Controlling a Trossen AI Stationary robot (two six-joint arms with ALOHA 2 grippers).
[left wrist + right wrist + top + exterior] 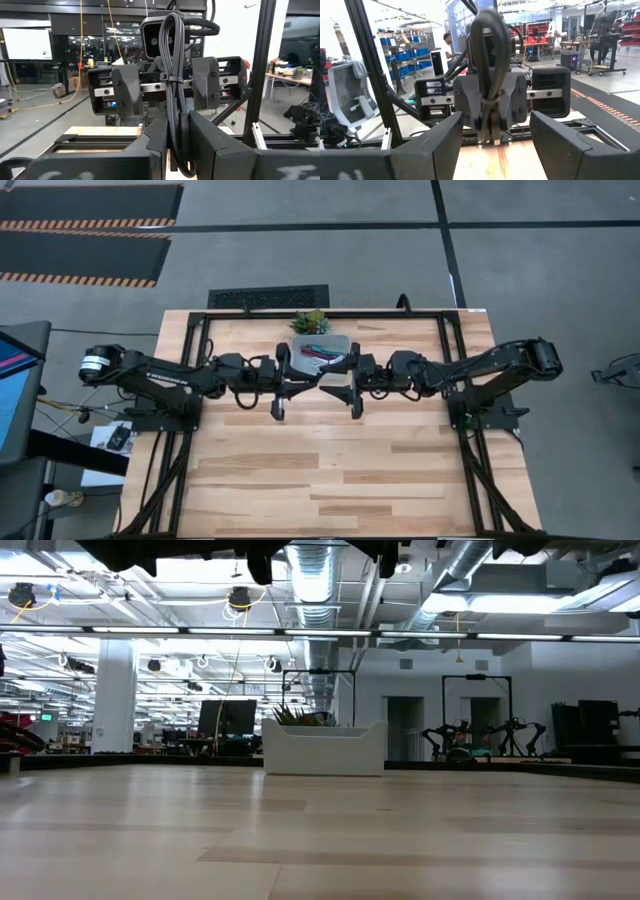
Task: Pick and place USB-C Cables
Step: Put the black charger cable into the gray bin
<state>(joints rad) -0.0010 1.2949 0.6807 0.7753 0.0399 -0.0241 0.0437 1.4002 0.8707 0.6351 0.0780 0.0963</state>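
A black USB-C cable bundle (173,60), a long loop tied with a strap, is held in the air in my left gripper (177,137), which is shut on it above the table's middle (308,382). My right gripper (495,150) faces it from the table's right (335,382). It is open, with a finger on either side and short of the bundle. Other USB-C cables, red and teal (318,353), lie in the white bin (340,345) just beyond both grippers. My left gripper pinches the lower part of the black bundle (178,125) between its two fingers (202,137). The fingers lie level, pointing toward the table's right, across the loop. The bundle stands upright, its loop (489,30) rising above the fingers and its ends (490,141) below them, clear of the table.
A small green potted plant (310,320) stands at the far edge behind the bin (325,748). The black frame's rails (445,370) run along both sides of the wooden table (330,480), which has free room toward its near edge.
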